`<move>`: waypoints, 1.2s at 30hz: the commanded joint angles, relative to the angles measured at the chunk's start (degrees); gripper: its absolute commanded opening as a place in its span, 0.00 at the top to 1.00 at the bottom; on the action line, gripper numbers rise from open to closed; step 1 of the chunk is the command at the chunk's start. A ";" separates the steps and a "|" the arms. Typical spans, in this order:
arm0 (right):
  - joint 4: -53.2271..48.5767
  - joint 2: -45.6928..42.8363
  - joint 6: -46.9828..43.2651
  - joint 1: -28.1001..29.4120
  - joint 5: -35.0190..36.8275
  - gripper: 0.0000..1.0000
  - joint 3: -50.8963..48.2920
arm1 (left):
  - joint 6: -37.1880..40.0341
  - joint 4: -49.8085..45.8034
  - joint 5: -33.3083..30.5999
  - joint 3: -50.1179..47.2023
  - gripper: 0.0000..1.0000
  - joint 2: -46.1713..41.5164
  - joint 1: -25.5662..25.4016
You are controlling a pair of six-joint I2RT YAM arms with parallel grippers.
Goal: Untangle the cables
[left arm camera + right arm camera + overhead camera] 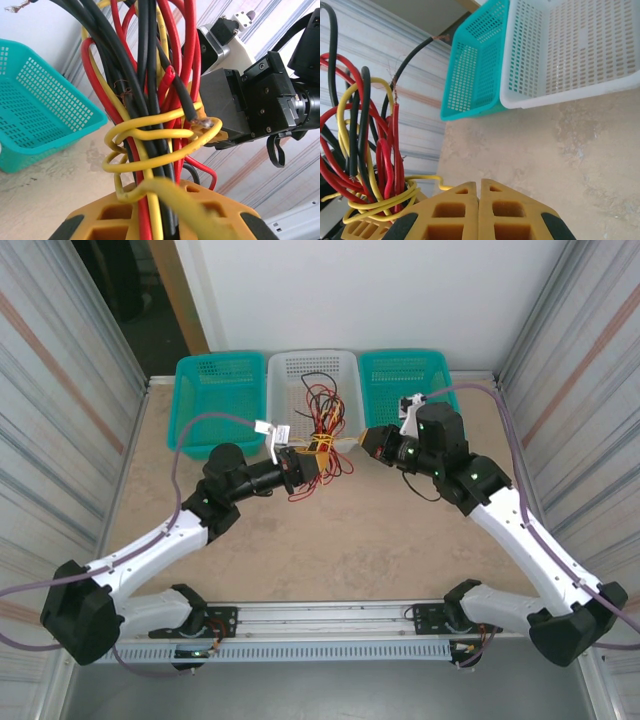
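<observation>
The cables are a knot of thin red, yellow and black wires held above the table's far middle, with loose ends sticking out in the air. My left gripper is shut on the bundle; the wires run up between its yellow fingers, and yellow loops wrap the bundle just above them. My right gripper faces it from the right, jaws shut. A yellow cable reaches the side of the right gripper's tip; I cannot tell whether it is pinched.
Three baskets stand along the far edge: teal, white, and teal. Corrugated walls close in both sides. Bare tabletop lies between the arms and the near rail. A lilac arm cable loops at the left.
</observation>
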 commanded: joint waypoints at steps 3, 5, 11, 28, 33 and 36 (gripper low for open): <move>-2.46 -0.86 1.35 -4.83 2.26 1.00 -4.44 | -4.21 14.75 7.31 2.55 1.00 0.28 1.24; 0.84 -0.35 1.73 -6.80 -1.82 1.00 -6.59 | -5.29 16.58 10.17 3.89 1.00 1.18 1.03; 15.09 2.61 4.73 -14.48 -17.35 1.00 -11.63 | 0.89 11.80 17.39 9.22 1.00 2.21 -2.96; 20.93 18.26 3.00 -22.37 -43.11 1.00 4.77 | 30.13 -24.92 26.03 19.88 1.00 5.46 -10.89; 9.75 19.62 -5.40 -22.69 -44.38 1.00 14.00 | 35.27 -39.35 25.92 24.08 1.00 9.81 -10.89; 3.89 21.12 -9.15 -22.17 -43.38 1.00 19.04 | 38.23 -44.83 25.44 25.14 1.00 11.34 -11.57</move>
